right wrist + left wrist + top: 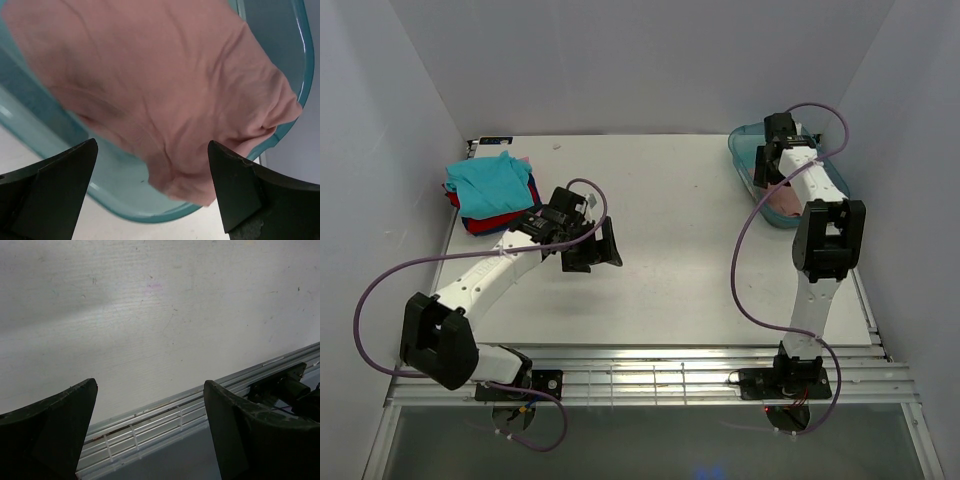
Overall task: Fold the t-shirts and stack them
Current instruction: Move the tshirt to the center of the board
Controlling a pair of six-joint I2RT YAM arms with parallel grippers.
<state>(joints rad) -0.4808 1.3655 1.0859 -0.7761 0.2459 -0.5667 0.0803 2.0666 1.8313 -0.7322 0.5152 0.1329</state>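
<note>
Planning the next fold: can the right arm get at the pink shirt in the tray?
Probably yes: the right claw hangs open just above the pink shirt in the tray, with nothing between them.

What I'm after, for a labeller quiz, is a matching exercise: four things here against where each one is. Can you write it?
Things:
1. pink t-shirt
2. stack of folded t-shirts
3. left gripper
4. right gripper

Places:
A. open, above bare table
B. at the table's far left corner
C. open, over the tray
D. lying in the tray

Pairs: 1-D, 2-B, 3-A, 4-C.
</note>
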